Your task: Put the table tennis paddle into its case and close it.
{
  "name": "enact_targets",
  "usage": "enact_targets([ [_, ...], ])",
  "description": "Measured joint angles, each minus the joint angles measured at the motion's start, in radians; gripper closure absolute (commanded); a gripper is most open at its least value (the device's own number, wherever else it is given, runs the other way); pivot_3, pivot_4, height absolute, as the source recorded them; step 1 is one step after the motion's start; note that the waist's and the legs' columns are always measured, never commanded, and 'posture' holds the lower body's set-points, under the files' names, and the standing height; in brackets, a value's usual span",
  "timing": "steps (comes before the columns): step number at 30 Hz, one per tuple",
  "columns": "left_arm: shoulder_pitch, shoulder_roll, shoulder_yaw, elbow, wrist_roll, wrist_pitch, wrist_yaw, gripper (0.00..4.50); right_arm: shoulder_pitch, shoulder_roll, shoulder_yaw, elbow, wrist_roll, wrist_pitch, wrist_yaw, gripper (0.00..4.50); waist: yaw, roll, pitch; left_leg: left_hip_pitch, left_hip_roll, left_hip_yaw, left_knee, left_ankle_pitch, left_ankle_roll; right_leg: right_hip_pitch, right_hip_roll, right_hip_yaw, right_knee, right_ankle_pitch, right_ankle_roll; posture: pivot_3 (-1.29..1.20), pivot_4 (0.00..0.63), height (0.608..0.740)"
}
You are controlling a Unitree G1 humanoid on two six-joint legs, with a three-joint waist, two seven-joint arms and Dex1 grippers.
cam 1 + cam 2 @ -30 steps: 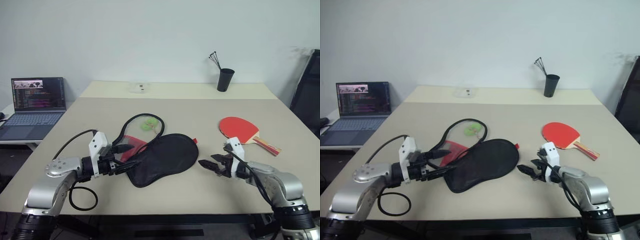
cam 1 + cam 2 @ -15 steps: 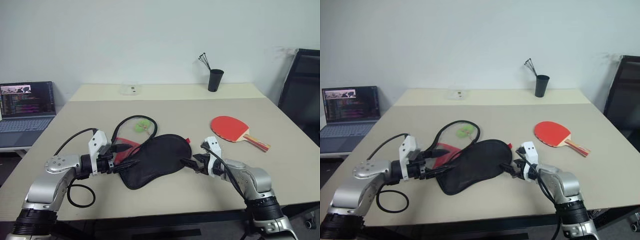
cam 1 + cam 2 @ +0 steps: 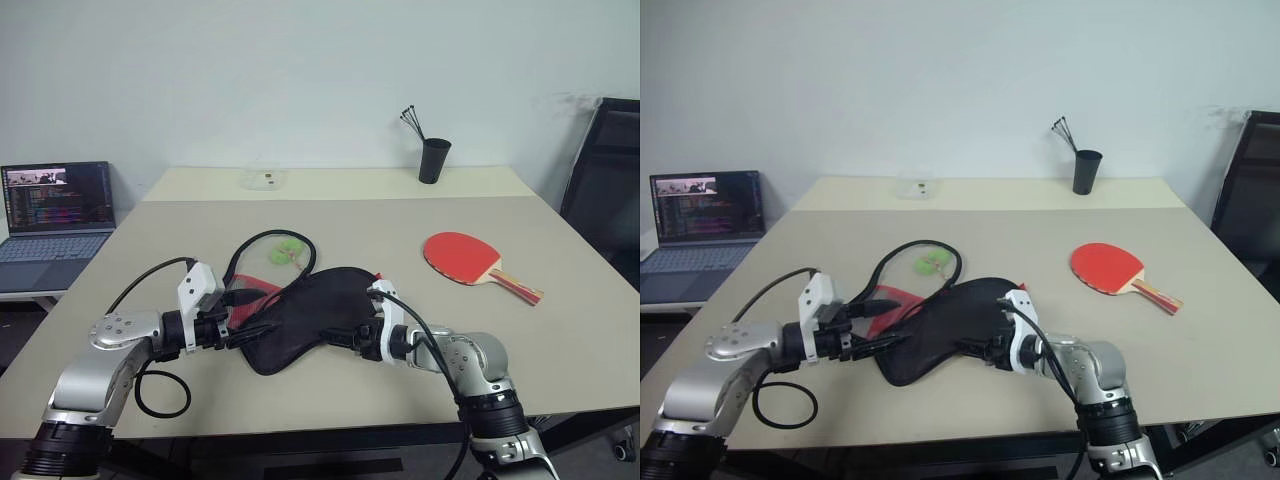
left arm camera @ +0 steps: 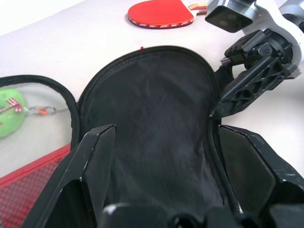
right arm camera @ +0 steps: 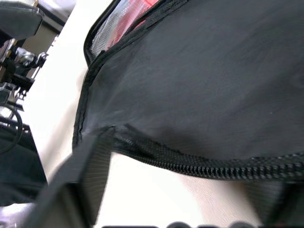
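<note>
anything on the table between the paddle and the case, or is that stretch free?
Nothing visible blocks it. The table tennis paddle lies apart from the case, with bare table between them. The right pincer sits at the case's near edge, below that line; the black cup stands far behind.

on the beige table (image 3: 180, 230) the case (image 3: 315, 315) lies black face up, its red side showing at the left. the left gripper (image 3: 243, 318) is at its left end, the right gripper (image 3: 340, 338) at its near right edge. the paddle (image 3: 462, 256) lies well apart to the right. a laptop (image 3: 55, 205) sits far left, a black cup (image 3: 434, 160) at the back.
</note>
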Motion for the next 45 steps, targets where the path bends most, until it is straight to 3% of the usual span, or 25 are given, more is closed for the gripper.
enact_targets([
  [8,0.021,-0.009,0.0,-0.009,0.0,-0.001,0.011,0.79,0.0,0.055,-0.051,0.028,-0.004,0.006,-0.081,4.41,0.0,0.0,0.0,0.0,0.0,0.0,0.0,0.0,0.0,0.0,0.0,0.0,0.0,0.0,0.0,0.0,0.15,0.74],
  [9,0.024,-0.011,-0.001,-0.011,0.0,-0.001,0.014,0.79,0.0,0.048,-0.057,0.028,-0.004,0.011,-0.082,4.49,0.0,0.0,0.0,0.0,0.0,0.0,0.0,0.0,0.0,0.0,0.0,0.0,0.0,0.0,0.0,0.0,0.15,0.74],
  [20,0.039,-0.039,-0.006,-0.043,0.001,-0.004,0.036,0.79,-0.04,-0.202,-0.093,0.025,0.055,0.169,0.024,4.49,0.003,0.0,0.0,-0.001,-0.001,0.001,0.0,0.0,0.0,0.0,-0.001,-0.001,-0.001,0.0,0.0,0.0,0.15,0.74],
  [24,0.035,-0.056,-0.034,-0.043,0.012,-0.018,0.037,0.79,-0.1,-0.377,-0.014,0.082,0.059,0.174,0.151,4.49,0.002,0.001,0.001,-0.001,-0.002,0.002,0.0,0.0,0.0,0.0,-0.001,-0.001,-0.001,0.0,0.0,0.0,0.15,0.74],
  [28,0.016,-0.057,-0.048,-0.039,0.021,-0.03,0.033,0.79,-0.205,-0.468,0.067,0.206,0.013,0.109,0.267,4.49,0.001,0.001,0.001,-0.001,-0.003,0.003,0.0,0.0,0.0,0.0,0.001,0.0,-0.002,0.0,0.0,0.0,0.15,0.74],
  [35,0.004,-0.066,-0.061,-0.037,0.033,-0.047,0.036,0.79,-0.407,-0.505,0.207,0.495,-0.125,-0.079,0.451,4.49,0.0,0.001,0.001,-0.003,-0.002,0.003,0.0,0.0,0.0,-0.002,0.003,0.0,-0.002,0.0,0.0,0.0,0.15,0.74],
  [41,0.041,-0.072,-0.062,-0.04,0.04,-0.049,0.045,0.79,-0.539,-0.442,0.249,0.757,-0.245,-0.236,0.527,4.49,0.0,0.002,0.001,-0.004,-0.002,0.002,0.0,0.0,0.0,-0.003,0.003,0.0,-0.001,0.0,0.0,0.0,0.15,0.74],
  [45,0.042,-0.072,-0.062,-0.04,0.046,-0.059,0.049,0.79,-0.583,-0.407,0.242,0.857,-0.292,-0.309,0.538,3.48,0.001,0.002,0.001,-0.004,-0.001,0.002,0.0,0.0,0.0,-0.003,0.002,-0.001,-0.001,0.0,0.0,0.0,0.15,0.74],
])
